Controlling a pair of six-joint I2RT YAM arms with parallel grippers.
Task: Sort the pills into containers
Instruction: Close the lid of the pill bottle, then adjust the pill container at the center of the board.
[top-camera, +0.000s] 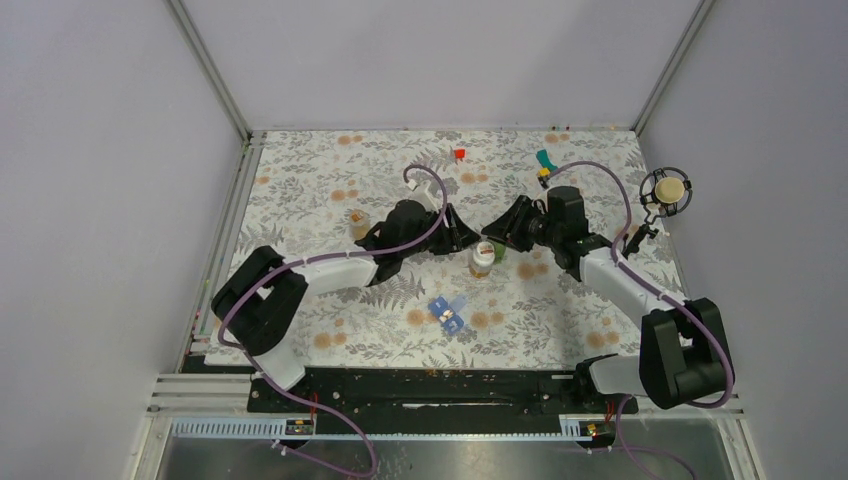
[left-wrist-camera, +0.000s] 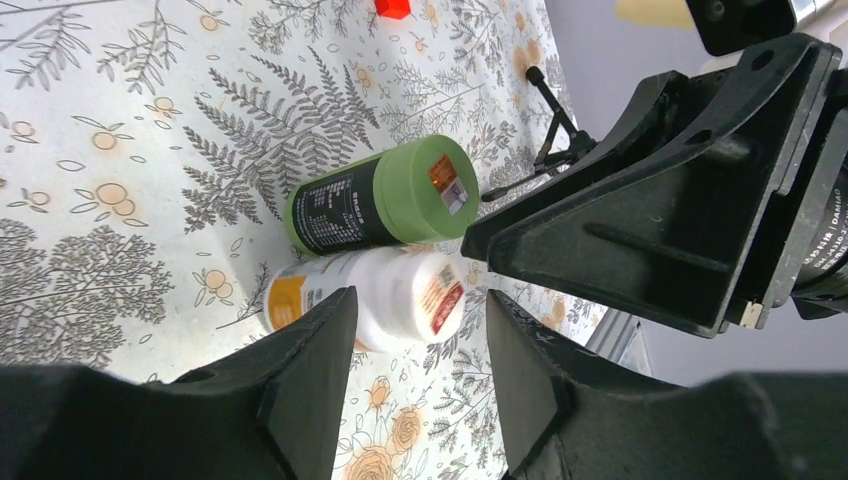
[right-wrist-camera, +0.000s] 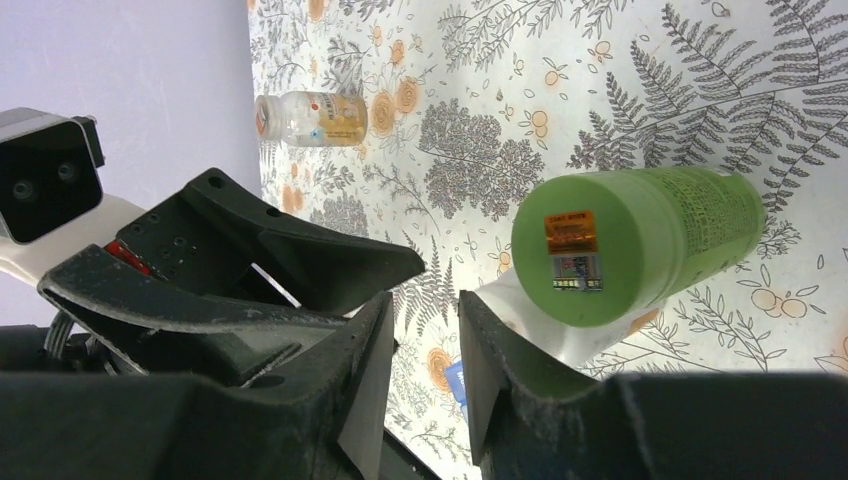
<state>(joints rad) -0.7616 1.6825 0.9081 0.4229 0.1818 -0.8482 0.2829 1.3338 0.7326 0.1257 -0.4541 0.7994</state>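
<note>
A green bottle (left-wrist-camera: 380, 195) and a white-capped bottle (left-wrist-camera: 370, 295) stand side by side at mid-table, seen from above as the white-capped bottle (top-camera: 482, 260) with the green bottle (top-camera: 488, 246) just behind it. My left gripper (left-wrist-camera: 415, 370) is open, with the white cap just beyond its fingertips and nothing between them. My right gripper (right-wrist-camera: 425, 370) is open by a narrow gap and empty, and the green bottle (right-wrist-camera: 640, 245) is beside its right finger. The two grippers face each other over the bottles. The blue containers (top-camera: 448, 313) lie nearer the arms' bases. The pills are hidden.
A third, clear bottle (top-camera: 358, 222) stands left of the left gripper. A small red block (top-camera: 459, 154) and a teal piece (top-camera: 545, 160) lie near the far edge. A round stand-mounted object (top-camera: 665, 190) sits at the right wall.
</note>
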